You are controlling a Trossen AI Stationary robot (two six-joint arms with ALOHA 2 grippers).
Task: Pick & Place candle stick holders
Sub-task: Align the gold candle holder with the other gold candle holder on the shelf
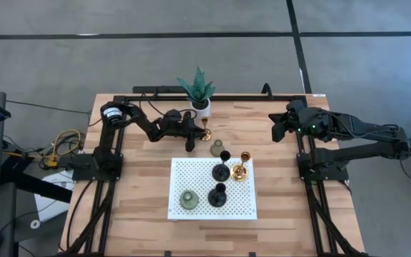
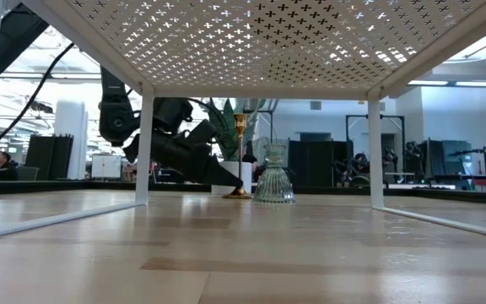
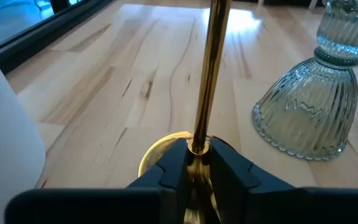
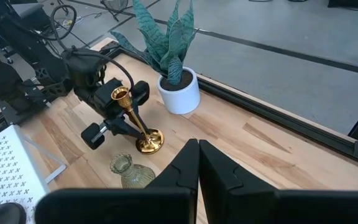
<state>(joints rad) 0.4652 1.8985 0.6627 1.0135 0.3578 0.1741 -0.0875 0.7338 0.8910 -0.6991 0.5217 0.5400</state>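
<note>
Left wrist view: my left gripper [image 3: 199, 163] clamps the gold candle stick holder [image 3: 209, 81] low on its stem, just above the base, so it should lift upright. High view: it stands centre frame beside the plant [image 1: 198, 89]; four holders occupy the white perforated rack [image 1: 183, 170]. My right gripper [image 4: 199, 163] waits shut, right of frame.

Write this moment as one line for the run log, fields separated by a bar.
left gripper: closed on gold holder stem, near plant pot | right gripper: shut, waiting at table's right | white rack: four holders on top | grey-green holder: on table
</note>
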